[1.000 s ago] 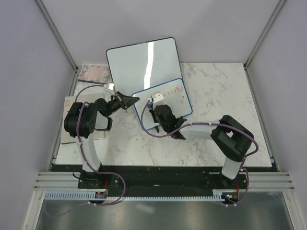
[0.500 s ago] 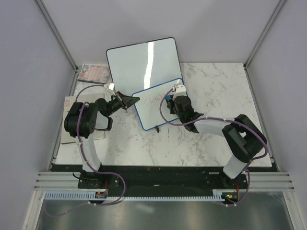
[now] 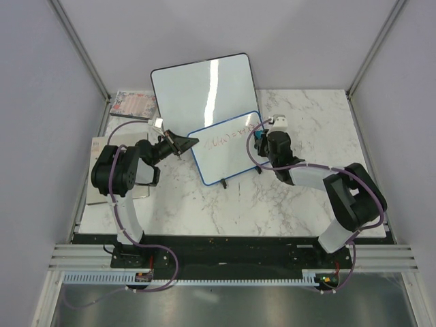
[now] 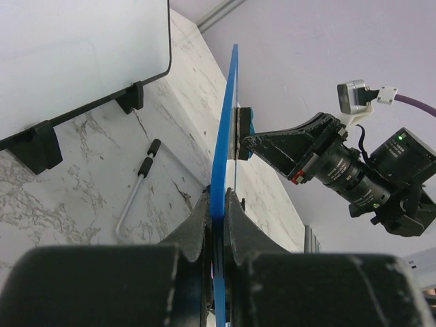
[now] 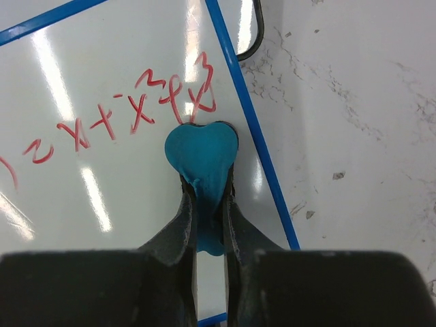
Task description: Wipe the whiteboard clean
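My left end effector (image 4: 218, 204) is pressed together on the left edge of the whiteboard (image 3: 228, 148) and holds it up near the far edge of the worktop (image 3: 300, 197), about midway along it and just in front of the larger black-framed board (image 3: 201, 85). I cannot tell whether its feet touch the worktop. My right end effector (image 5: 206, 194) pinches the tail of a soft teal eraser (image 5: 201, 150), whose head lies flat on the board's face, right below the red writing (image 5: 136, 109) and close to the right frame.

The worry is leverage. I am pushing at the end farthest from my thin grip, so a hard stroke could twist the board out of my left fingers or tip it back against the larger board. The eraser could also ride off the frame or fold over.
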You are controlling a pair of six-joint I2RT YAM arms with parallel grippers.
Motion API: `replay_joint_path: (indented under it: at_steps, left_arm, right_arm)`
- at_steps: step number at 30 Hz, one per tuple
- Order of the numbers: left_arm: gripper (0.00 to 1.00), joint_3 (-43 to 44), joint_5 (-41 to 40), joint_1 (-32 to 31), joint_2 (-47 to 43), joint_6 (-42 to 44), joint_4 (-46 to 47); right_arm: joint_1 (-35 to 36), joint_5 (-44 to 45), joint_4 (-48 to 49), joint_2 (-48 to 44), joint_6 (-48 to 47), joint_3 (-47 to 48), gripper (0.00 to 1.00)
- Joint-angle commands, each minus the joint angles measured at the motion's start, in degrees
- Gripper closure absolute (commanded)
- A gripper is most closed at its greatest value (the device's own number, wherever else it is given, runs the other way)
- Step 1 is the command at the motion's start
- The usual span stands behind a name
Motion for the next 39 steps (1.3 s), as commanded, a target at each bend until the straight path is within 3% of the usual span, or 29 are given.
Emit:
replay_joint_path:
  at_steps: [1,7,22,39]
  left_arm:
    - [0.98,-1.5,7.8,-0.3,1.0,7.2,0.0]
    - [0.98,-1.6,8.2,0.0,0.6,7.0,0.0]
    - [0.98,-0.9,9.1,0.1,1.4,5.8,1.2]
    - [0.98,-0.5,10.1,0.1,2.5,4.8,2.4]
  right_arm:
    - [-4.0,4.4,-11.1,2.7,1.7,-2.1,1.0]
    - [-7.4,2.5,-10.9,1.8,5.7,-3.4,1.0]
    - [-6.6,-5.9,-4.9,1.1,1.8,-3.2,1.0]
    - [-5.4,-8.3,-4.9,2.5,-2.6,5.2,1.0]
